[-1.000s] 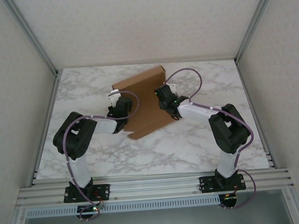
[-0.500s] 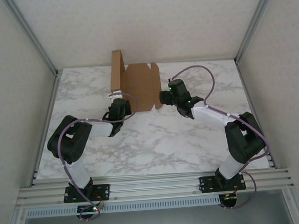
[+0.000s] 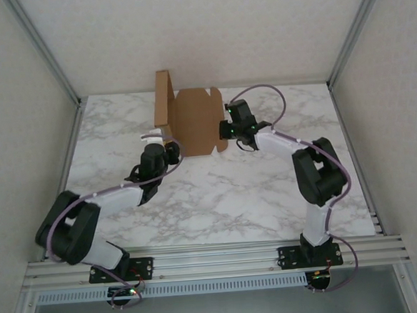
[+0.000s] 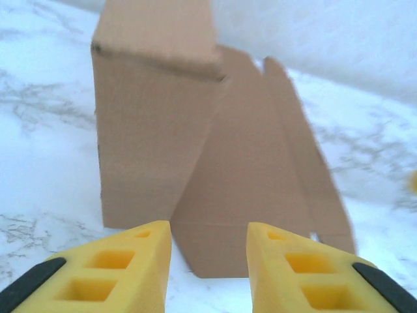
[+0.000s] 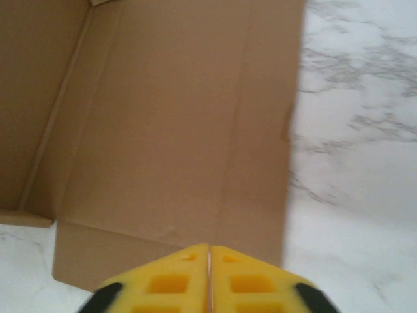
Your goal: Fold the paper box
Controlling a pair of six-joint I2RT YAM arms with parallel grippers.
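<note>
The paper box (image 3: pixel 195 123) is plain brown cardboard lying opened out at the back of the marble table, with its left panel (image 3: pixel 164 99) standing upright. In the left wrist view the box (image 4: pixel 215 163) is just ahead of my left gripper (image 4: pixel 208 261), whose yellow fingers stand apart with nothing between them. From above, my left gripper (image 3: pixel 169 149) is at the box's near left corner. My right gripper (image 3: pixel 225 131) is at the box's right edge. Its fingers (image 5: pixel 208 264) are shut tip to tip over the flat panel (image 5: pixel 176 130), holding nothing.
The marble table (image 3: pixel 268 195) stretches open in front of the box and to its right. Aluminium frame posts (image 3: pixel 55 60) and white walls close in the back and both sides. Both arms' bases sit on the rail (image 3: pixel 216 260) at the near edge.
The box went from tilted mid-table to lying at the back with its left panel upright. My left arm rose beside it. My right gripper closed and moved over the box's right edge.
</note>
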